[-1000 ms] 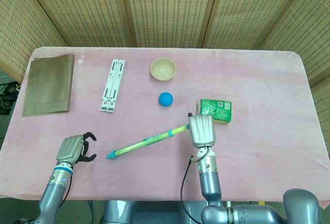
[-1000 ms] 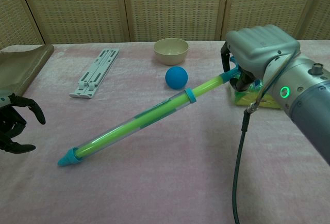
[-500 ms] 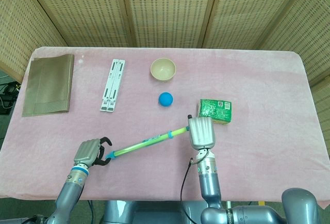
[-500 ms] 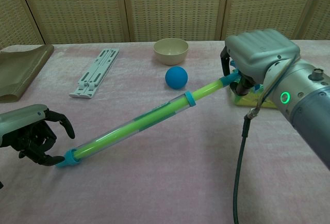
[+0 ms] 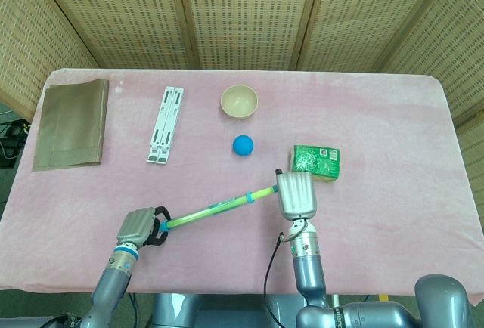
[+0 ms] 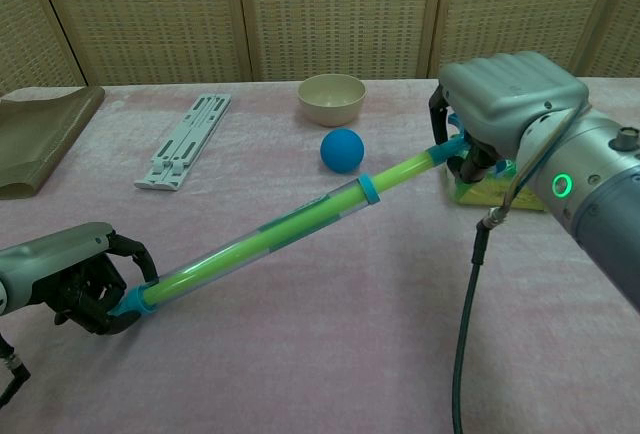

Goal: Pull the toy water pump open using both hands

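A pink cloth-covered bench (image 5: 393, 116) stands in front of a woven wicker folding screen (image 5: 242, 10). At its far left corner lies a folded brown cloth (image 5: 69, 124), flat and square to the edge. To the right of it, well apart, a white slatted folding stand (image 5: 165, 125) lies flat, its length running away from me. Further right sits a small cream bowl (image 5: 239, 101), upright, with a blue ball (image 5: 243, 145) just in front of it, not touching. Right of the ball rests a green printed packet (image 5: 317, 161) on the pink cloth.
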